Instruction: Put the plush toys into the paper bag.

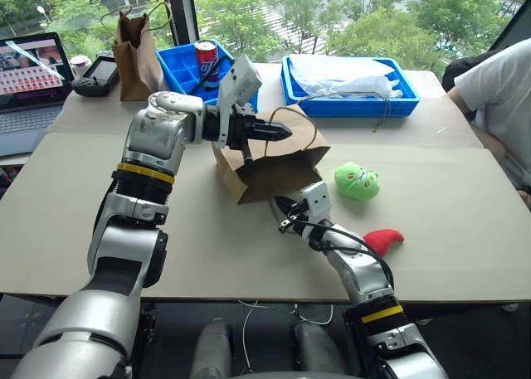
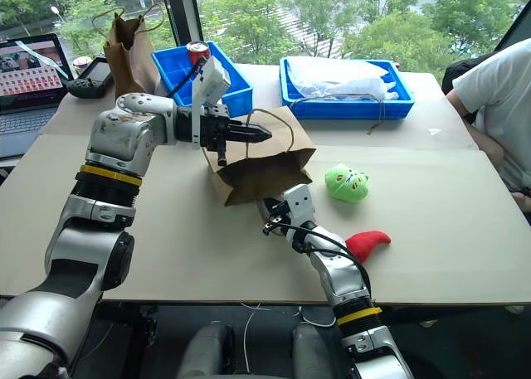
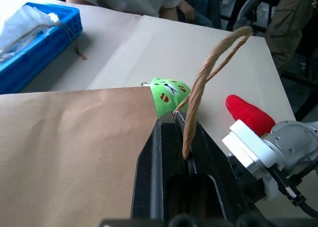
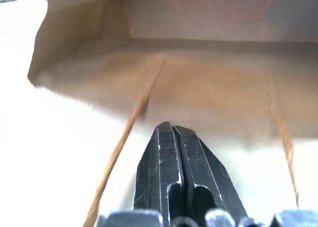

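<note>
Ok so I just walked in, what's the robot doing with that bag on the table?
The left gripper is shut on a twine handle of the paper bag, which lies on its side on the table, holding it up. The right gripper, shut and holding nothing, sits at the bag's mouth, pointing inside. Neither toy is packed yet: the green toy and the red toy lie on the table to the bag's right.
</note>
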